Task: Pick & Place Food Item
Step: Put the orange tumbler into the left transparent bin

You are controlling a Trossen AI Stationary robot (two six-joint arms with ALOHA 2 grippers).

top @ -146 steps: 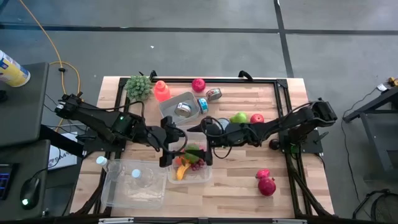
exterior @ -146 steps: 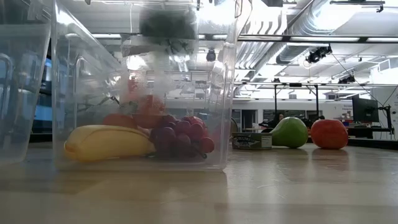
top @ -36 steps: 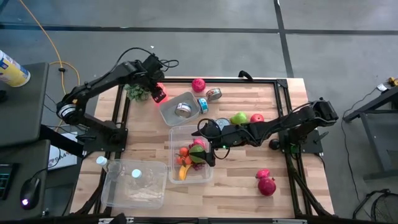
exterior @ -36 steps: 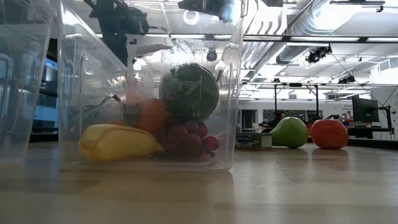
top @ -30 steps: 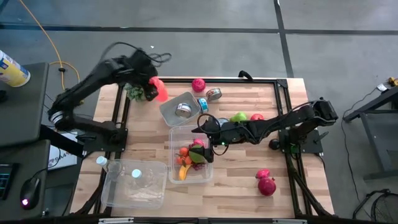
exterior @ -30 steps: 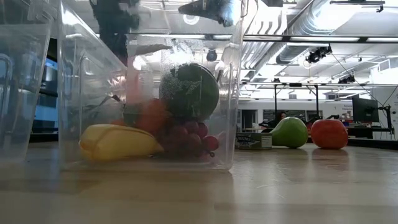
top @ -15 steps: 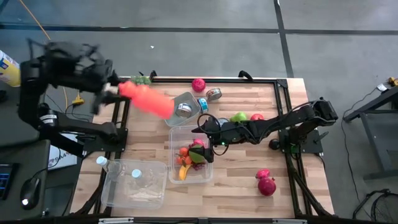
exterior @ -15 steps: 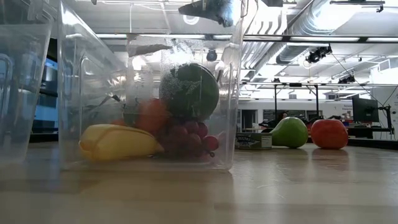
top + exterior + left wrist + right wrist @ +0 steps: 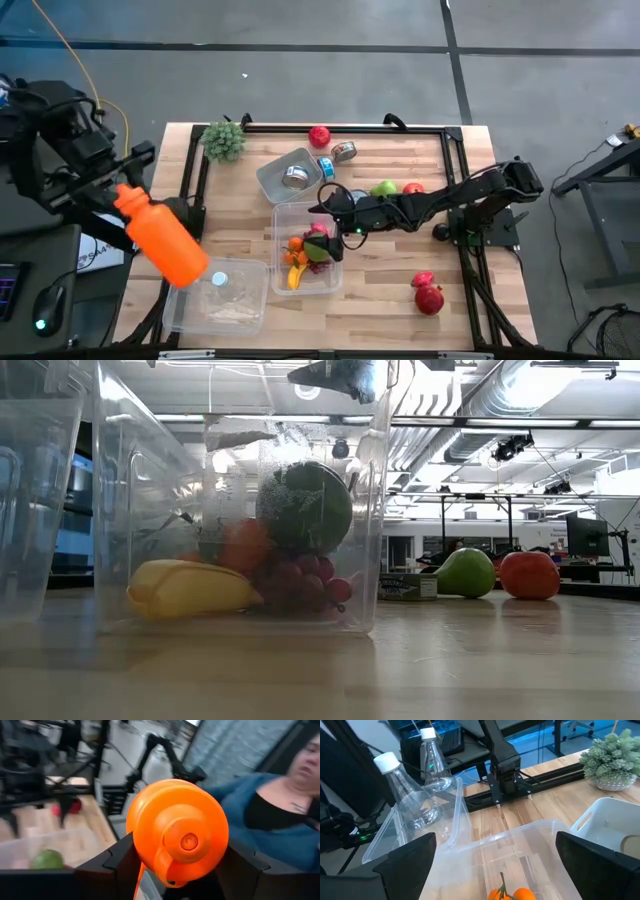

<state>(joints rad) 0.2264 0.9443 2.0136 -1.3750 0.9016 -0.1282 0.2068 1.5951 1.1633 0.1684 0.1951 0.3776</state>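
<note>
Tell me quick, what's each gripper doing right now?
Left gripper: closed on the orange bottle, off the table's left side.
Right gripper: open, empty, over the fruit bin.

A robotics lab: open ceiling ducts (image 9: 470, 405), a distant monitor (image 9: 585, 537), and a wooden table (image 9: 390, 290) on concrete floor.

Two clear bins (image 9: 322, 219) — four cans (image 9: 294, 176) — one orange bottle (image 9: 160, 236).

Three oranges (image 9: 512, 894) lie in a clear bin (image 9: 530, 840); beside it, another bin (image 9: 455, 815) holds plastic bottles (image 9: 410, 795).
</note>
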